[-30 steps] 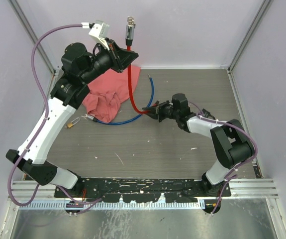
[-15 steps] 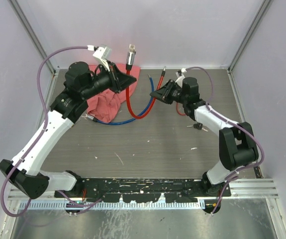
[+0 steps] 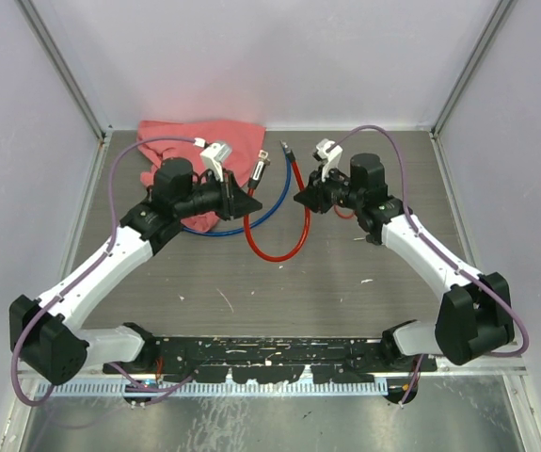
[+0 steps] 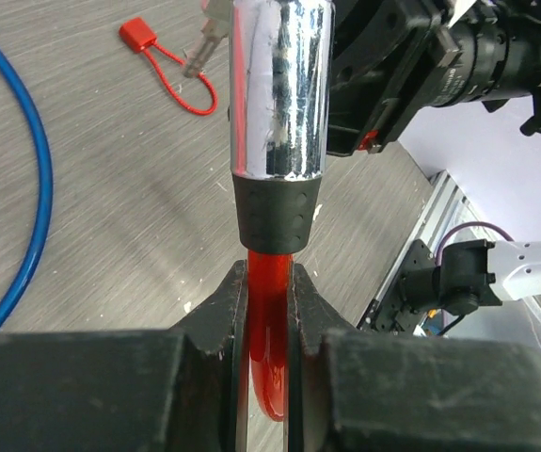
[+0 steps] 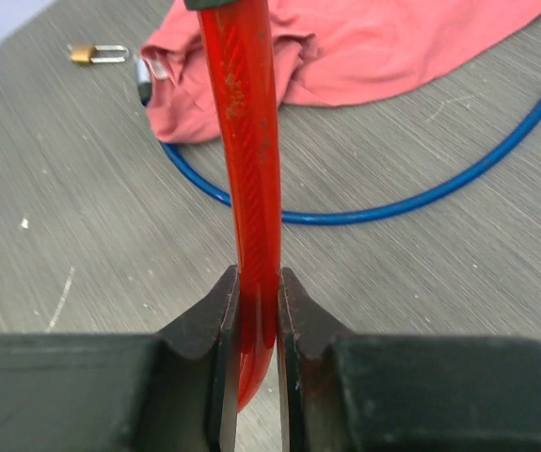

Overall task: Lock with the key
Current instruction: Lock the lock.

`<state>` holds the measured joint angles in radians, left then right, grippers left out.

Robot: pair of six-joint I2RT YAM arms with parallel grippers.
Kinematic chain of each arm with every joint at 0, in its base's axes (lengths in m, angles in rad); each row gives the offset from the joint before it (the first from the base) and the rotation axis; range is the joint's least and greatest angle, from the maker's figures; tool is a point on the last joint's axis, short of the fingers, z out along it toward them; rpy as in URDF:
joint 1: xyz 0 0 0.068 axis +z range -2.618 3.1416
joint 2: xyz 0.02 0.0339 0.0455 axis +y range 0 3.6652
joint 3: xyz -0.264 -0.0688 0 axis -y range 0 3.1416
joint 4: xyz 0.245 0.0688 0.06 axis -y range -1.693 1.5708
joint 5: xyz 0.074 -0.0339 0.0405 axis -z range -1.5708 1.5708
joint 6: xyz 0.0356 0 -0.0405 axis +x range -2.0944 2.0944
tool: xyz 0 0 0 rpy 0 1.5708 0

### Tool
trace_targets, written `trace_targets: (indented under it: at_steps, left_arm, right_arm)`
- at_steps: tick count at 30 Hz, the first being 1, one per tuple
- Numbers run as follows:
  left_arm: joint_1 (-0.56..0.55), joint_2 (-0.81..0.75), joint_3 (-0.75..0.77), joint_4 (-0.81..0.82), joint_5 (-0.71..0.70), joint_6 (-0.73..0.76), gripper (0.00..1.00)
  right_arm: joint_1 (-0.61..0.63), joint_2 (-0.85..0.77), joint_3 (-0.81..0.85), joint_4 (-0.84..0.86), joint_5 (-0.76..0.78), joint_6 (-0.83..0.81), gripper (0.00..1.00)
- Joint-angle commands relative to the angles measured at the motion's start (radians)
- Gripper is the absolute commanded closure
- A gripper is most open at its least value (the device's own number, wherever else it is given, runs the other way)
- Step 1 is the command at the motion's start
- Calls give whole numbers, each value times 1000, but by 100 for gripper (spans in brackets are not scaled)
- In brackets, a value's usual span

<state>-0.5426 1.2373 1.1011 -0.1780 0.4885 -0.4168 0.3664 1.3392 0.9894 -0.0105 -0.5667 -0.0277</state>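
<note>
The lock is a red cable lock: a chrome cylinder with a black collar on a red cable. My left gripper is shut on the red cable just below that collar. My right gripper is shut on the cable's other leg, whose metal pin end points to the back. The cable sags in a loop between both grippers. A small red lock with a red cable loop lies on the table beyond the cylinder, under the right gripper.
A pink cloth lies at the back left. A blue cable curves over the table under the red one. A small brass padlock lies left of the cloth in the right wrist view. The enclosure walls stand on three sides.
The left arm has come down from high at the back, bringing the chrome cylinder lower over the table's middle. The right gripper has moved with the cable's other leg to face it.
</note>
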Motion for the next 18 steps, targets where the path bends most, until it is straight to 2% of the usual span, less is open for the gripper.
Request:
trace_targets:
  at_steps: [1, 6, 11, 18]
  left_arm:
    - [16, -75, -70, 269, 38, -72, 100]
    - [74, -112, -164, 376, 85, -180, 100]
    - [80, -81, -158, 393, 124, -210, 100]
    - [79, -1, -118, 472, 254, -273, 100]
  right_arm:
    - [7, -61, 0, -14, 15, -187, 99]
    - [8, -98, 24, -92, -26, -350, 99]
    - [26, -115, 48, -211, -89, -492, 99]
    - [81, -120, 44, -260, -32, -581, 99]
